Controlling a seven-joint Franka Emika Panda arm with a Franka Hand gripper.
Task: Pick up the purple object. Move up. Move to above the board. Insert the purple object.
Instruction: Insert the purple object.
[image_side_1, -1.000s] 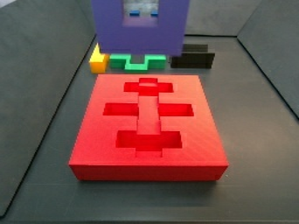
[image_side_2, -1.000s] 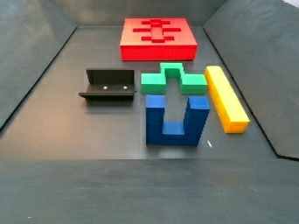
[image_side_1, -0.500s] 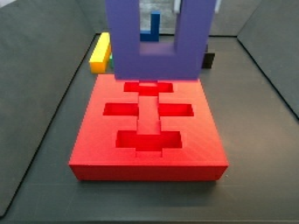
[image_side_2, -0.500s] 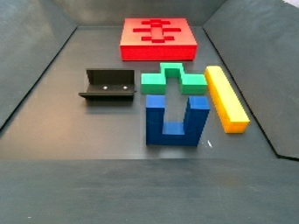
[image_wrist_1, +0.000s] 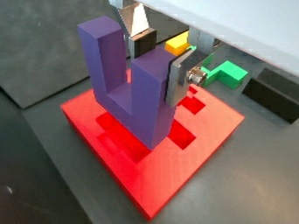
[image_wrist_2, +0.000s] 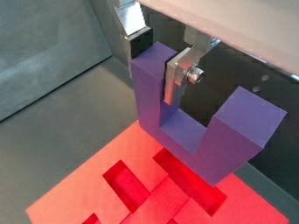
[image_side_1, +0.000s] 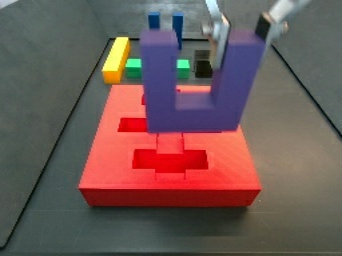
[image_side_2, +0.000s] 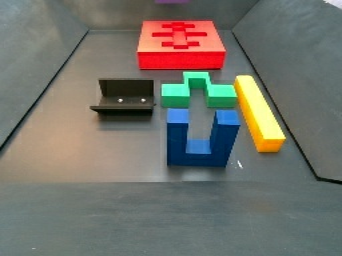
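The pincer (image_wrist_2: 158, 57) clamps one prong of the purple object (image_side_1: 198, 85) — prongs upward (bar lowermost) — above the board (image_side_1: 167, 165).

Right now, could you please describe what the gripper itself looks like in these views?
The gripper has flat silver metal finger plates with dark pads; one plate carries a small round silver screw fitting on its side. A pale grey housing sits above the fingers in both wrist views. In a side view the finger shows as a thin silver strip. No cables or markings are visible.
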